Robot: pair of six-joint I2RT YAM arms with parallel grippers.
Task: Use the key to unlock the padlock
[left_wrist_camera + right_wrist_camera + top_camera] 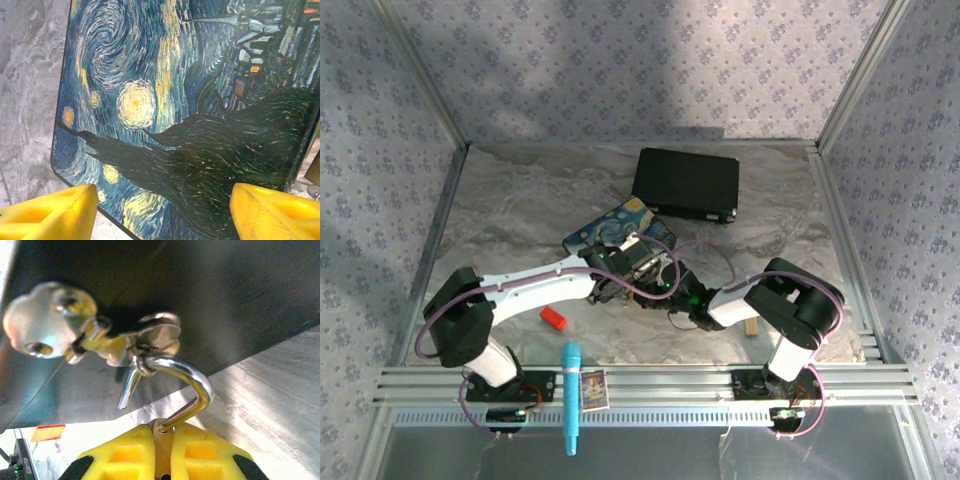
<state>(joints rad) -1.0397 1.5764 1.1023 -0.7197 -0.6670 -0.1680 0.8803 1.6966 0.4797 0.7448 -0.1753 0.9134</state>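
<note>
Top view: both arms are seen meeting mid-worktop at the painted box (620, 225). Left wrist: the left jaws are held apart, released, over its lid. Right wrist: the padlock (197, 385), hooked on the box's clasp (155, 335), is clenched by the right jaws; it is best kept steady, keyhole unobstructed.

Padlock (163, 452) brass; shackle (194, 382) above right gripper (162, 435) polished glossy metal; pads (125, 455) matt yellow plastic; box lid (200, 100) smooth printed sheen.

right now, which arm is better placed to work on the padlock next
Right. The right fingers are shut on the small brass padlock, its silver shackle hooked through the metal latch of the starry-night painted box. The left fingers stand open over that box's lid, holding nothing.
</note>
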